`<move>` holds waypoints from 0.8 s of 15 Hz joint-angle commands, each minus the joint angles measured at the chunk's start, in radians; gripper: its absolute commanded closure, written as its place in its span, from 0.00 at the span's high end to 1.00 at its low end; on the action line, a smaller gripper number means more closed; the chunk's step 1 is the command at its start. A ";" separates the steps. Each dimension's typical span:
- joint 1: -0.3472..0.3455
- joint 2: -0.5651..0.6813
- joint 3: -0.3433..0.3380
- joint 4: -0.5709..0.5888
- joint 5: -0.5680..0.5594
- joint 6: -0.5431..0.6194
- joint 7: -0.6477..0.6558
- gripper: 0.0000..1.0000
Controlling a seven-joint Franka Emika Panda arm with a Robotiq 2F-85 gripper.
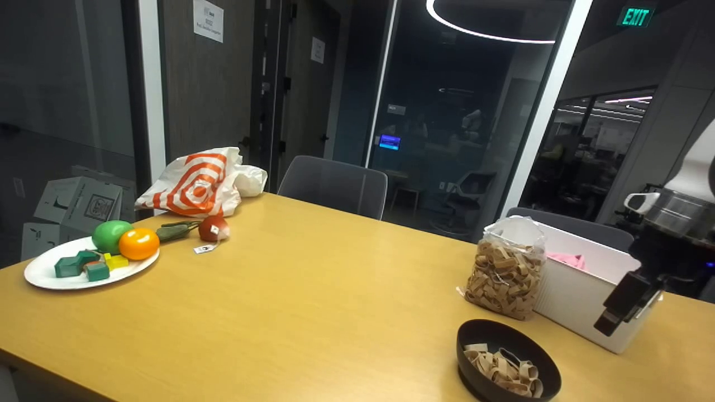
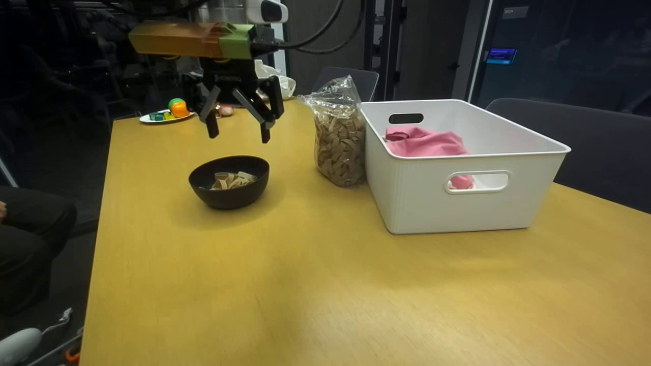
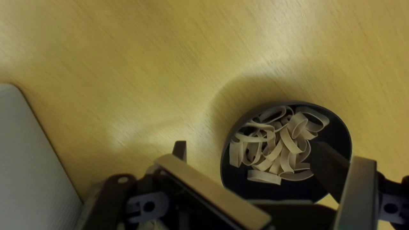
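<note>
Tan bands (image 3: 289,141) lie in a loose heap inside a black bowl (image 2: 231,200), which sits right of centre in my wrist view and left of centre in an exterior view. Higher in that exterior frame hangs my pincer (image 2: 239,134), spread wide with nothing between its fingers, touching neither the bowl nor the bands. Further right there, apart from the bowl, a see-through bag (image 2: 339,145) packed with similar bands stands just beside a white bin (image 2: 417,203), and pink cloth (image 2: 427,143) bunches inside the bin. Bowl, bag and bin all rest on the yellow tabletop (image 2: 244,284).

I judge this to be the positioning step, ahead of any grip. From the wrist camera the bowl shows mostly between the fingertips, its middle slightly right of the gap, with one fingertip overlapping its right side. Working on the bands from here would, I think, call for a small shift toward the right of that view, then a slow, straight descent with the fingers spread, minding the rim on both sides.
</note>
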 commanded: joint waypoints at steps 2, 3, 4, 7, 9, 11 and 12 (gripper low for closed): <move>0.041 0.109 0.054 0.064 0.060 0.096 -0.072 1.00; 0.050 0.125 0.063 0.065 0.077 0.106 -0.086 1.00; 0.058 0.141 0.072 0.068 0.092 0.117 -0.100 1.00; 0.072 0.176 0.103 0.058 0.118 0.166 -0.145 1.00; 0.066 0.204 0.134 0.051 0.069 0.231 -0.145 1.00; 0.045 0.208 0.166 0.049 -0.047 0.261 -0.127 1.00; 0.052 0.203 0.153 0.043 0.021 0.224 -0.124 1.00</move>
